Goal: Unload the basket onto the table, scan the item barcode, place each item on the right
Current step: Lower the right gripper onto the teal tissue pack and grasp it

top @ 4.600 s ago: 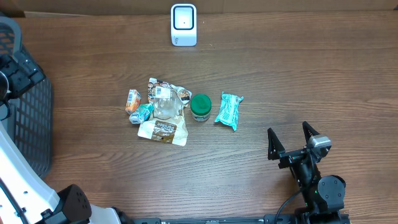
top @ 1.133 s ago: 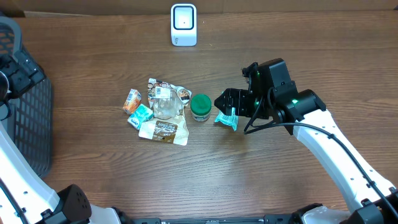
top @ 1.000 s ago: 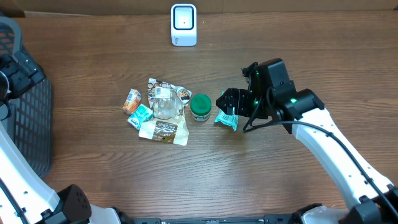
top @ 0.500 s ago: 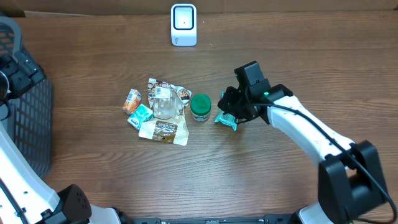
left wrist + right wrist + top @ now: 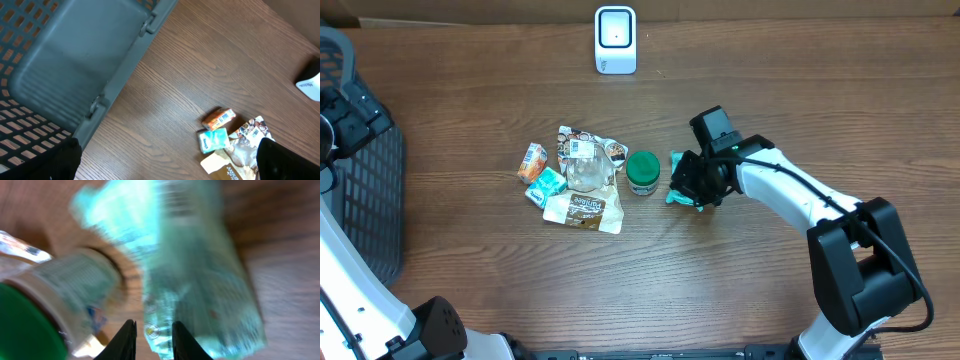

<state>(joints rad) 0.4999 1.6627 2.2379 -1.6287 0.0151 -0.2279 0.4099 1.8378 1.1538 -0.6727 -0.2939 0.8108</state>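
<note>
At the middle of the table, the right gripper (image 5: 692, 185) has changed in the last second. It hovered over the teal packet (image 5: 676, 161) with its jaws spread; now they have drawn in to a narrow gap. In the right wrist view the packet's lower edge sits between the two fingertips, so we take it as clamped on the packet, though that picture is blurred. The packet itself has barely shifted: it lies on the wood, just beside the green-lidded jar (image 5: 642, 172). We judge the pick as made but not lifted. The barcode has yet to be shown to the white scanner (image 5: 615, 40), which stands well apart at the far edge. The left gripper (image 5: 170, 162) hangs with its jaws wide apart near the grey basket (image 5: 75, 65), holding nothing.

As for writing, the brown pouch (image 5: 582, 210) carries white lettering and the scanner a small word, but we cannot read either. The packet's print is smeared.
</note>
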